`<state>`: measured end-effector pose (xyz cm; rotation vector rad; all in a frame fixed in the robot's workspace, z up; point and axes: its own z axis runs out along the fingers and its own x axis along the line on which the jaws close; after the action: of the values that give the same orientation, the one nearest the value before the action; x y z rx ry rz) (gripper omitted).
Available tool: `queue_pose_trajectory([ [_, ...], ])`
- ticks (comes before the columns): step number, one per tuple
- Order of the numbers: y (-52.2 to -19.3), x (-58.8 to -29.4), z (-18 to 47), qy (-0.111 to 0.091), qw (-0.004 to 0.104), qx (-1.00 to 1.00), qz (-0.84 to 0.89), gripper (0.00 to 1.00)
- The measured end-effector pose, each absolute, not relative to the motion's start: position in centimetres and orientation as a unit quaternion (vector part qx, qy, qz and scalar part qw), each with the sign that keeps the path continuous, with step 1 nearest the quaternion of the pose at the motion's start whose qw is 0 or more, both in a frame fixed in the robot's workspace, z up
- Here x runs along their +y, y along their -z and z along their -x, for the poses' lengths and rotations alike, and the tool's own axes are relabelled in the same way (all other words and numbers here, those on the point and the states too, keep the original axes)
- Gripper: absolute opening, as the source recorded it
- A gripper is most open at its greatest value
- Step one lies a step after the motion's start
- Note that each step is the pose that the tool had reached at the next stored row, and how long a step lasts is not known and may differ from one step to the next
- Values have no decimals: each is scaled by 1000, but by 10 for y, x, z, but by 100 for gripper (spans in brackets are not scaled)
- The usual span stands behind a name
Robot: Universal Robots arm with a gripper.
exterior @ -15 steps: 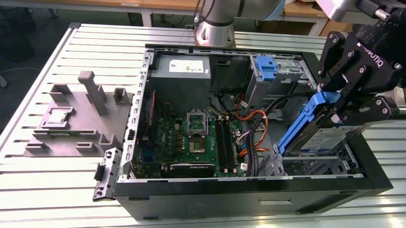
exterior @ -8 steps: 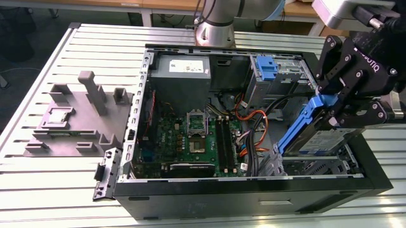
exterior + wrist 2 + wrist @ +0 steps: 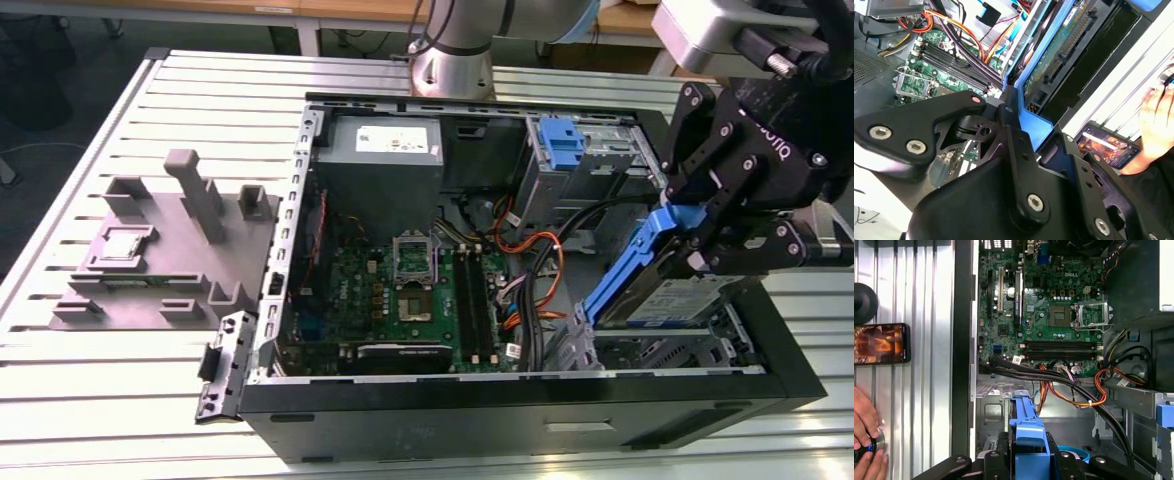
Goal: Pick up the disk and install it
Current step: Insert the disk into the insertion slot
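The end effector, at the right of the exterior view, pinches the disk by its blue carrier and holds it tilted on edge over the lower right corner of the open computer case on the slatted tabletop. Pickup looks done; the drive is not yet seated. The first wrist view adds a phone and a person's hand beside the case.

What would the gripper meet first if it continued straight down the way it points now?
Probably the drive bay at the computer case's corner. The gripper, shut on the disk, holds it tilted just above that bay; the exact depth is unclear.
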<state>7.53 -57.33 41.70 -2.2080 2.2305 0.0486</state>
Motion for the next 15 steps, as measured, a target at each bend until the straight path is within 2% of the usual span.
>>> queue_pose_trajectory([
  [7,-417,-573,-75,-15,1,711,703,38],
  [8,-417,-573,-75,-16,1,711,703,44],
  [9,-417,-573,-75,-16,1,711,703,44],
  [10,-416,-573,-75,-16,2,711,703,50],
  [15,-409,-573,-75,-15,2,711,703,50],
])
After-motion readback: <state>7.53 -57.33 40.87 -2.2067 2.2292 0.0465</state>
